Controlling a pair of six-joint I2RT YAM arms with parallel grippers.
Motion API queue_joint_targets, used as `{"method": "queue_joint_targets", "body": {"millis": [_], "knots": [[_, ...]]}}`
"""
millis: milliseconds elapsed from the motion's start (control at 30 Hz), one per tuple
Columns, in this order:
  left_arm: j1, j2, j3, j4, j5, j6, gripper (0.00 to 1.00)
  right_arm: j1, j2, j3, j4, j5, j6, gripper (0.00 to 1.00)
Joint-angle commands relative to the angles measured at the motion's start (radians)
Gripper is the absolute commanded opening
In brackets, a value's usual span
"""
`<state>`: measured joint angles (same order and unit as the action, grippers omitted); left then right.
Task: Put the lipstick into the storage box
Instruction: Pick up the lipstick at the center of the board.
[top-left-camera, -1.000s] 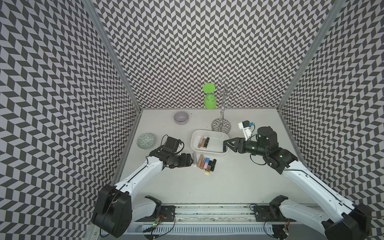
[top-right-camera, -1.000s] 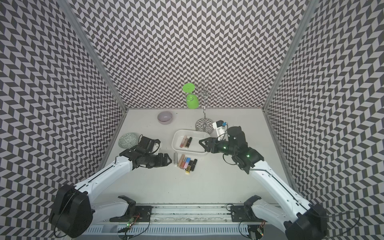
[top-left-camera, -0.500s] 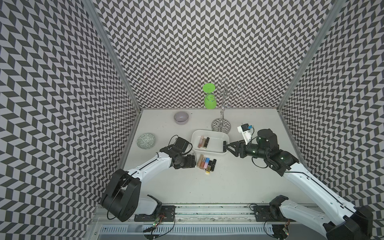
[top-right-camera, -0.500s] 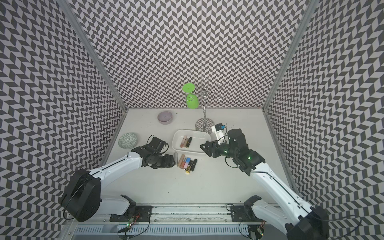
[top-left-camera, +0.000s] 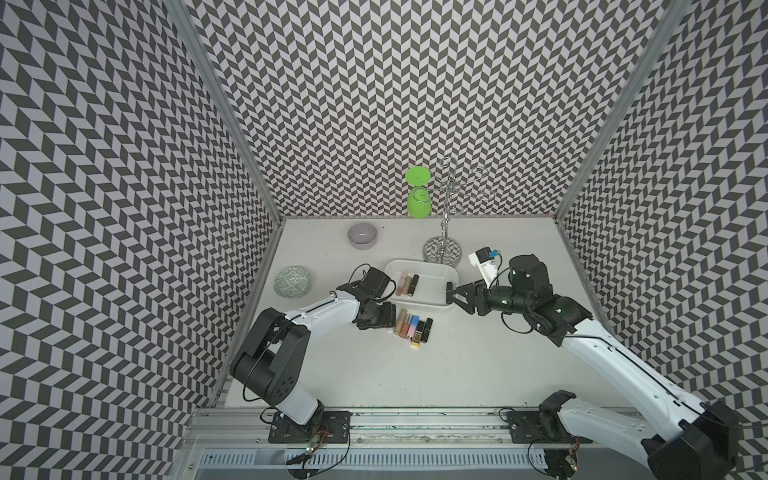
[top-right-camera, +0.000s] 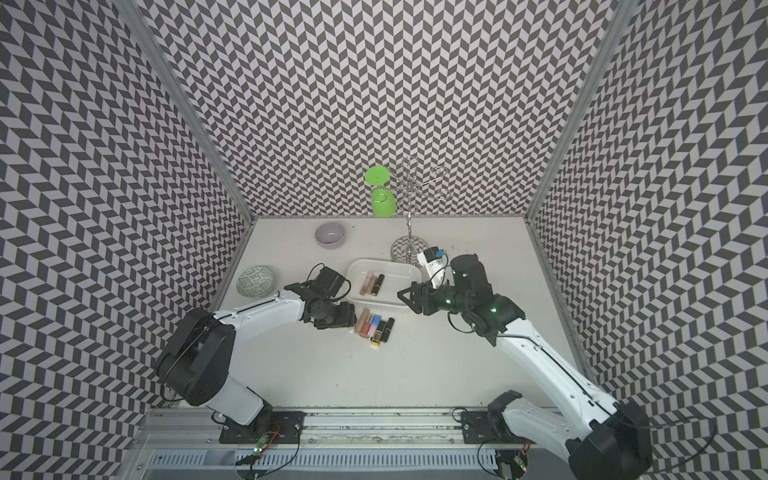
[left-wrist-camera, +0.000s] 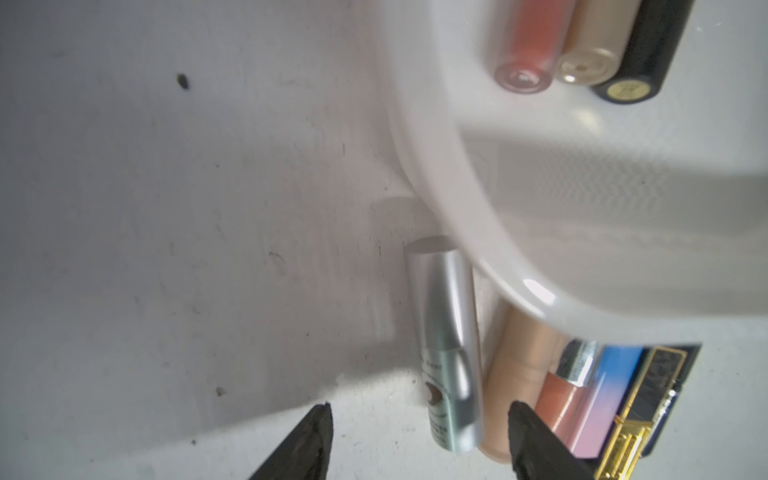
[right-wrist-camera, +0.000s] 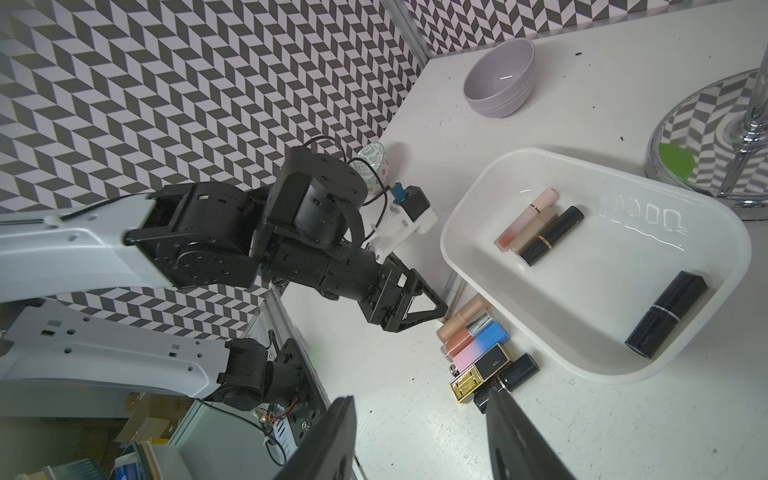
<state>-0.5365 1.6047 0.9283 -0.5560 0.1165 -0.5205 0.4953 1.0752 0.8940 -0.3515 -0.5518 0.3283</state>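
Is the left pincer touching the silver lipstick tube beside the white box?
Apart. The left wrist view shows the silver lipstick tube lying between the fingertips of the left pincer, with a visible gap on each side.

Storage box (top-left-camera: 434, 280): one
Lipsticks in the storage box (right-wrist-camera: 552, 236): four
Lipsticks on the worktop (left-wrist-camera: 449, 353): six
Grey bowl (top-left-camera: 362, 235): one
Patterned plate (top-left-camera: 293, 282): one
Green cup (top-left-camera: 418, 203): one
Metal stand (top-left-camera: 443, 251): one
Robot arms (top-left-camera: 332, 307): two

"What stands at the back of the surface (top-left-camera: 415, 374)?"
"A grey bowl (top-left-camera: 363, 235), and a chrome stand (top-left-camera: 445, 220) with a green cup (top-left-camera: 418, 202) just beside its arms."
"And near the left wall?"
"A small green-patterned plate (top-left-camera: 293, 281), well apart from the bowl."
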Motion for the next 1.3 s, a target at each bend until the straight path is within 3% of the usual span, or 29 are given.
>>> {"method": "queue_joint_targets", "body": {"millis": [0,567,1267], "knots": [[-0.003,0.023,0.038,-0.018,-0.043,0.03,0.69,0.002,0.0,0.009,0.032,-0.008,-0.008,0.55],[-0.003,0.076,0.032,-0.049,-0.108,0.095,0.52,0.002,0.002,-0.039,0.132,-0.017,0.065,0.55],[-0.003,0.081,-0.073,-0.036,-0.106,0.122,0.32,0.002,0.013,-0.046,0.181,-0.014,0.105,0.55]]}}
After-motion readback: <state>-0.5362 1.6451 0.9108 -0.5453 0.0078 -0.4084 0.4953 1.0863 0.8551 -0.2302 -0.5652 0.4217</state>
